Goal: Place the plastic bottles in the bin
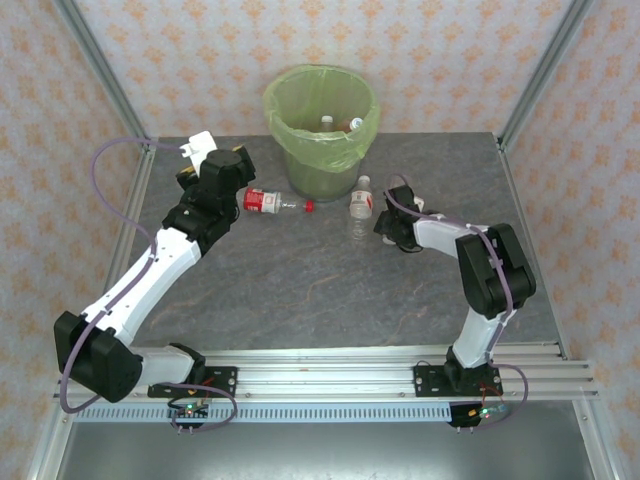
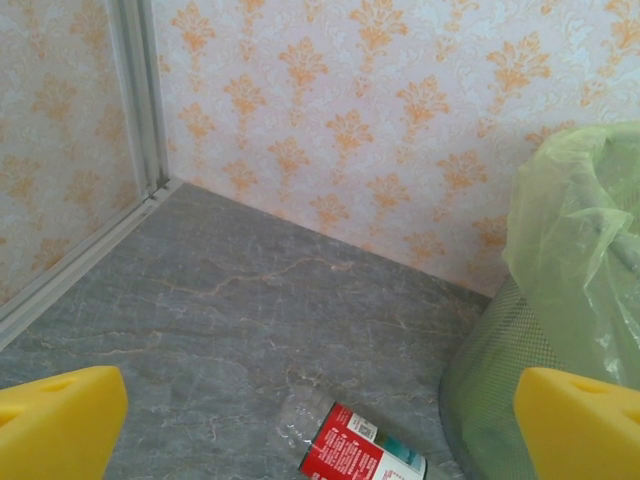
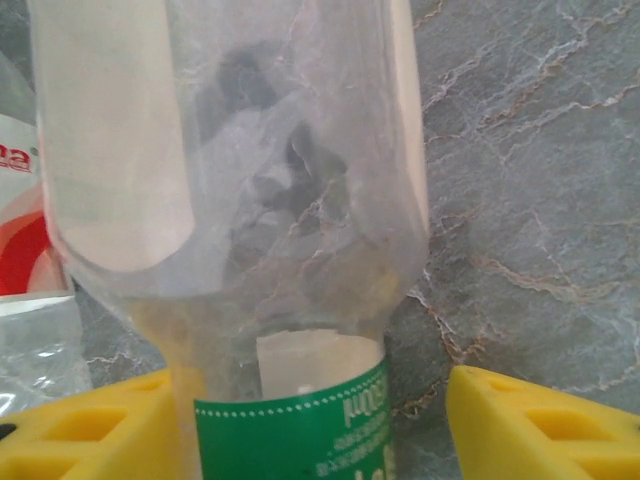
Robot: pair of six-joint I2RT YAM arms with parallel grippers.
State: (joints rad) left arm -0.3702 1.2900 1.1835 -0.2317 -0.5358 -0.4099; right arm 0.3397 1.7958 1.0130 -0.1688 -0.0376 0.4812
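Yellow fingers point(image 3: 80, 430) of the right gripper point(image 3: 315, 435) stand half spread on either side of a clear bottle with a green label point(image 3: 240, 200). The finger at the left of the wrist view is against the bottle wall. The other finger is apart from it, with bare table point(image 3: 540, 180) showing in the gap. A bottle with a red-and-white label point(image 3: 25, 220) lies just beside the first.

In the top view this pair lies on the table near the bin point(image 1: 290, 105), at its front right.

Left gripper point(image 2: 320, 425): fingers fully spread, nothing between them. A red-labelled bottle point(image 2: 350, 455) lies on the table below, just beside the bin wall.

Inside the green-lined bin, two bottle tops point(image 1: 327, 122) are visible.
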